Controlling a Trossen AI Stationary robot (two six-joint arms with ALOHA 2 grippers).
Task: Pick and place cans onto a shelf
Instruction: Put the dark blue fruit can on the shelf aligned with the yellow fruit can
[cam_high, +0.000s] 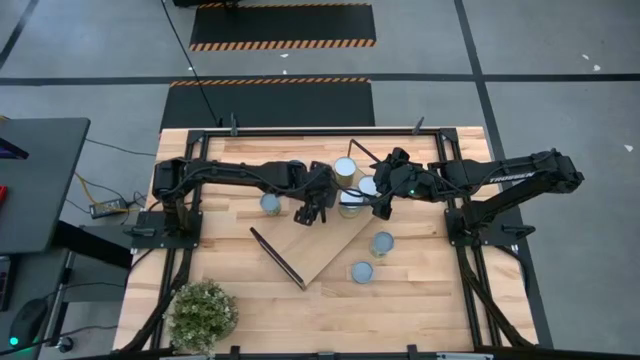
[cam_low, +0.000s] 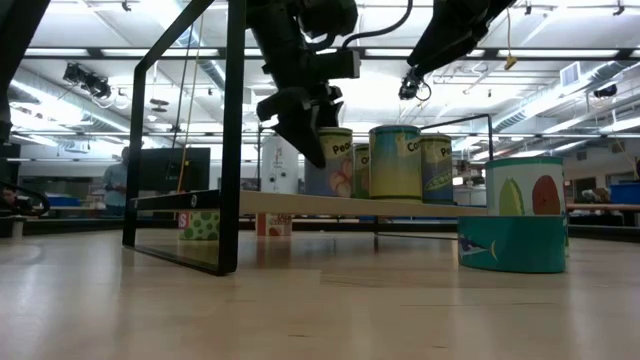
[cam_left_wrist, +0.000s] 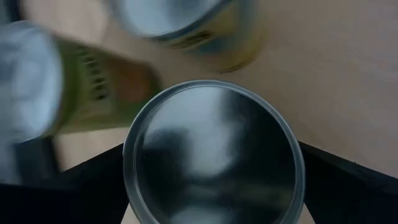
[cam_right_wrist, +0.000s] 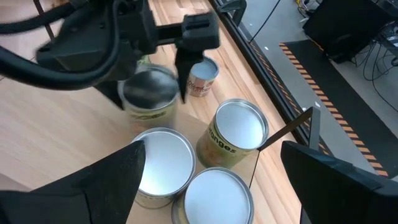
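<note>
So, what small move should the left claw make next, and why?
Probably lift the left claw straight up. Its fingers stand open on either side of a can that stands upright on the shelf, with other cans close beside it; a sideways move might knock them.

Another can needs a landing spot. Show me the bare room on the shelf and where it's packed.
The shelf is bare across its near half, up to the black end frame. Its far end is crowded: cans cluster there with the left gripper and right gripper over them.
</note>
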